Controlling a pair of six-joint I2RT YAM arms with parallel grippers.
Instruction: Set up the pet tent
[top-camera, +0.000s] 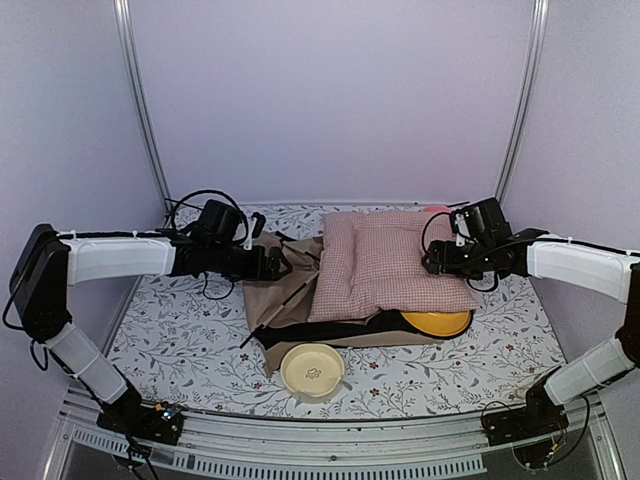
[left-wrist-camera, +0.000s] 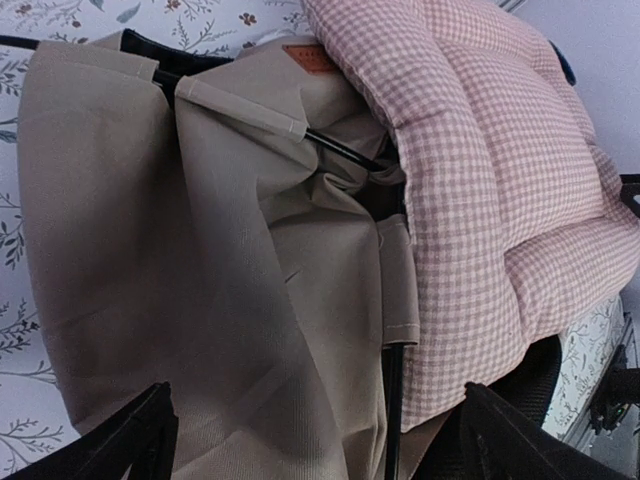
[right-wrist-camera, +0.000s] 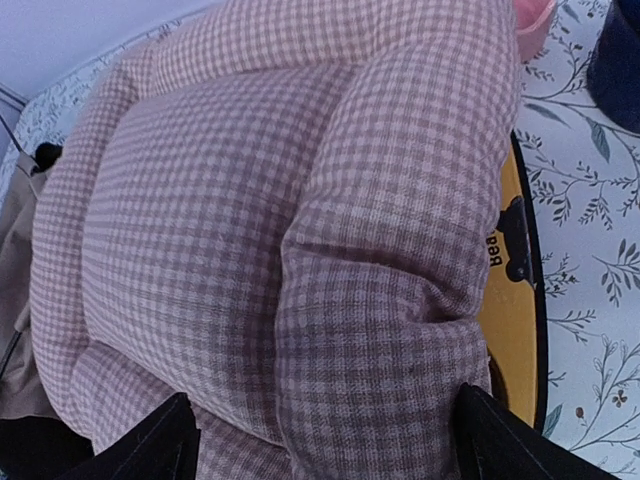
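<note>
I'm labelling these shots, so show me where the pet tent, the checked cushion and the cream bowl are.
pet tent (left-wrist-camera: 200, 260): left wrist view, on its crumpled beige fabric.
checked cushion (top-camera: 385, 262): top view, on its middle panel.
cream bowl (top-camera: 312, 371): top view, on its inside bottom.

The left arm (top-camera: 115, 257) and right arm (top-camera: 580, 268) wear smooth white shells on their long links, with black blocks at the joints. Behind the left gripper (top-camera: 283, 263), thin black cables (top-camera: 195, 200) loop over the wrist. The right gripper (top-camera: 430, 262) is black too. Each finger (left-wrist-camera: 135, 445) is matte black and angular.
</note>
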